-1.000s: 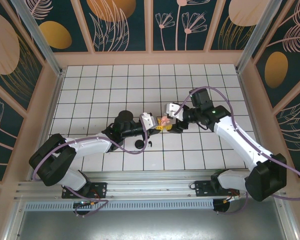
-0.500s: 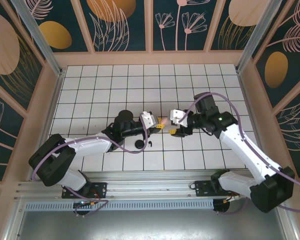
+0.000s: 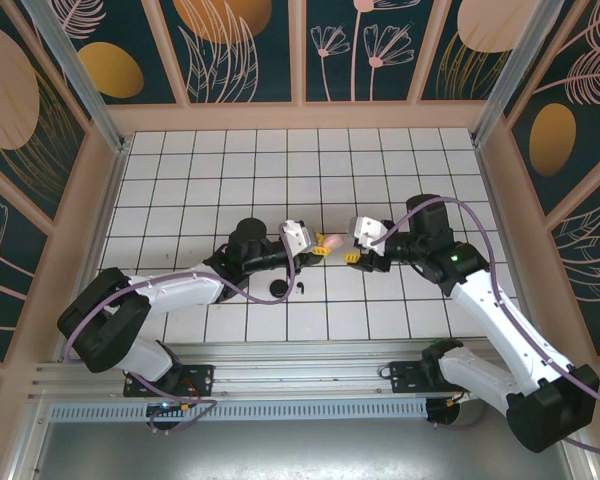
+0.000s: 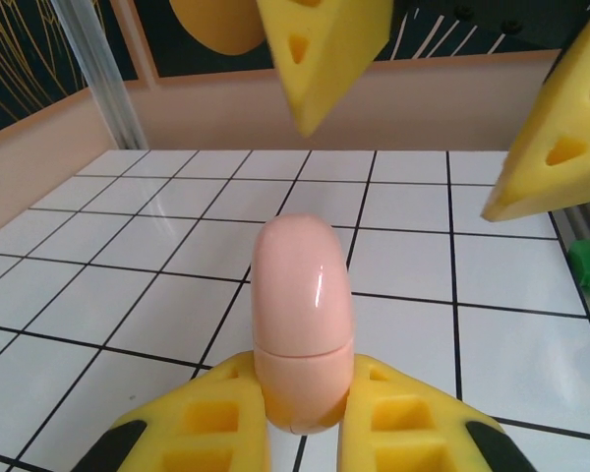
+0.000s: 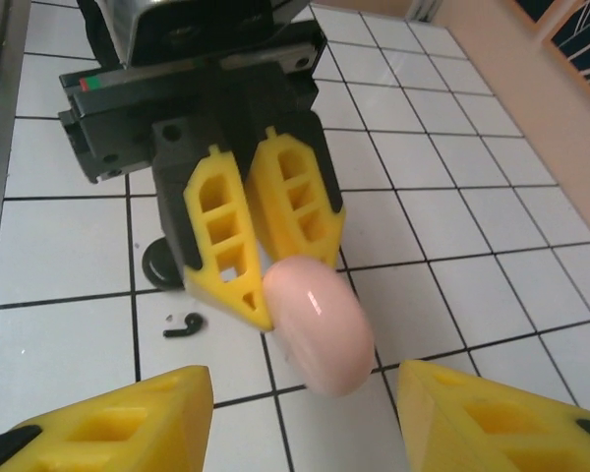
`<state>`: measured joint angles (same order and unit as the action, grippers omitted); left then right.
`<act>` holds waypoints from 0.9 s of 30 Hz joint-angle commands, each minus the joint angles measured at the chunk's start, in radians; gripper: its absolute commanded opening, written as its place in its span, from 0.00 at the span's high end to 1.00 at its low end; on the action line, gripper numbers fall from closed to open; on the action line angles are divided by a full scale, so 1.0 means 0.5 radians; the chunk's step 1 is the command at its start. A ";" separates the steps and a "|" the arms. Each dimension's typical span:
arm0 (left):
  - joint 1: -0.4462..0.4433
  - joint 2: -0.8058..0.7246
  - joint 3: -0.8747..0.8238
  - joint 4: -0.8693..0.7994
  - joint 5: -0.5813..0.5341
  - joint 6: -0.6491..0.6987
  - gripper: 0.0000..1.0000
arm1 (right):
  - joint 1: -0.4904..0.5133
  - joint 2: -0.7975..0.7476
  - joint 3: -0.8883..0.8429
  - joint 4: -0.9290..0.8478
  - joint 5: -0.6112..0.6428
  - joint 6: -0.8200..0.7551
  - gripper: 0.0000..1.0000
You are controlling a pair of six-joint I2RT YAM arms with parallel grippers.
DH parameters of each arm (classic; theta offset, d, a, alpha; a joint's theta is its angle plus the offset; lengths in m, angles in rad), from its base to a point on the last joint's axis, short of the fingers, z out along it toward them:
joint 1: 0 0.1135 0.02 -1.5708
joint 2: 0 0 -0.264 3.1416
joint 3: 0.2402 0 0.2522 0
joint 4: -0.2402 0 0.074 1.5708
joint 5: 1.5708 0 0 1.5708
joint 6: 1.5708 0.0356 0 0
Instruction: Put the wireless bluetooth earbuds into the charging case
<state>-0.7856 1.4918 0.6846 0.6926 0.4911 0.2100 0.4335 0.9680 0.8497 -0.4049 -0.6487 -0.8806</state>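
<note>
My left gripper (image 4: 303, 398) clamps the glossy pale-pink charging case (image 4: 300, 295), a seamed capsule. The yellow fingers of my right gripper (image 5: 300, 383) stand apart. A tiny black hooked earbud (image 5: 184, 324) lies on the white-tiled worktop (image 5: 69, 236).

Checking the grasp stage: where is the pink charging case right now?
The pink charging case is pinched by the left gripper, mid-table in the top view, with the open right gripper just to its right.
</note>
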 commanded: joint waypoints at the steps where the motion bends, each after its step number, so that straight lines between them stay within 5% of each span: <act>1: 0.005 -0.018 0.048 0.047 0.051 -0.061 0.92 | -0.005 0.066 -0.023 0.134 -0.075 0.011 0.49; 18: 0.004 -0.040 0.086 0.062 0.003 -0.145 0.92 | 0.109 0.095 -0.128 0.036 0.018 0.022 0.62; 27: 0.005 0.000 0.223 -0.184 -0.233 -0.594 0.92 | -0.161 -0.136 -0.341 0.826 -0.033 1.188 0.59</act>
<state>-0.7856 1.4918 0.7574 0.6395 0.4171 0.0261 0.3805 0.9344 0.7067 -0.1810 -0.6559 -0.5617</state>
